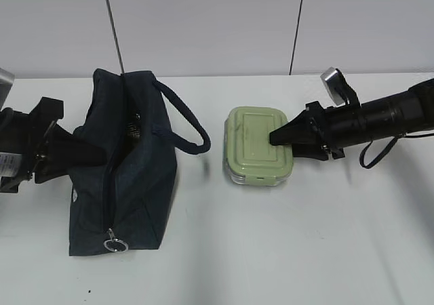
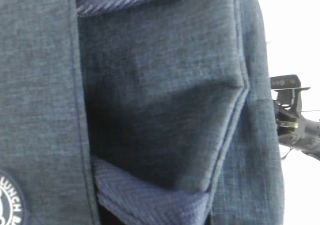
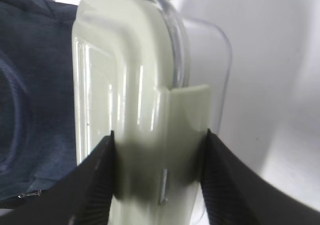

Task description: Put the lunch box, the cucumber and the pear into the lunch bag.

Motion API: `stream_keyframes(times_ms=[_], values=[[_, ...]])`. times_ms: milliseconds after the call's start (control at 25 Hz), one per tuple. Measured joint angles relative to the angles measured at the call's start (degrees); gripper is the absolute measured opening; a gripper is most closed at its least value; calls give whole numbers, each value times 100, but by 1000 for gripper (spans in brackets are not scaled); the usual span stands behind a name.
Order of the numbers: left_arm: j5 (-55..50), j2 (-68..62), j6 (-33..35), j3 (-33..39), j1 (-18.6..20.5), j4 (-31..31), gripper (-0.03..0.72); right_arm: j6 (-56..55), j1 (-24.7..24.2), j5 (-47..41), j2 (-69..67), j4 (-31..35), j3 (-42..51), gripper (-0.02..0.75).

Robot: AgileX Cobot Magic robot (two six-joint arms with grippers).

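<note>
Two tools work over one plain white surface [image 1: 271, 251], which runs back to a pale wall crossed by two thin dark vertical lines. The dark navy lunch bag [image 1: 129, 183] lies on the left part of the surface, its long zipper running toward the camera and ending at a metal ring pull [image 1: 115, 244]; one looped strap handle [image 1: 186, 122] arches off its right side. The left tool [image 1: 85, 157] is pressed together and pushed against the bag's left flank, where the fabric folds around it; the left wrist view shows mostly creased navy cloth and part of a round printed patch [image 2: 7, 202], with the right tool at its right edge. Just right of the bag, apart from it, the lunch box [image 1: 260, 146] sits flat on the surface, pale green lid up over a clear base. The right tool [image 1: 281, 137] reaches in from the right and pinches the box's right end, one dark finger [image 3: 95, 185] on each side of the lid in the right wrist view.
</note>
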State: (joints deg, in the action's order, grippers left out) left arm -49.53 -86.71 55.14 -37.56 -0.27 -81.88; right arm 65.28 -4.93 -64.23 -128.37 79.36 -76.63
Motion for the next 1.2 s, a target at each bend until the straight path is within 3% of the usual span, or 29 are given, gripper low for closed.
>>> stream_keyframes(times_ms=[480, 920, 1200], values=[[-2, 0, 0, 0, 0, 1, -19, -502, 144, -67, 1209, -25, -822, 372], [-2, 0, 93, 0, 0, 1, -19, -535, 1658, -172, 1378, 1097, -1147, 372], [-2, 0, 108, 0, 0, -95, -19, -472, 2429, 383, 1367, 1217, -1147, 372]])
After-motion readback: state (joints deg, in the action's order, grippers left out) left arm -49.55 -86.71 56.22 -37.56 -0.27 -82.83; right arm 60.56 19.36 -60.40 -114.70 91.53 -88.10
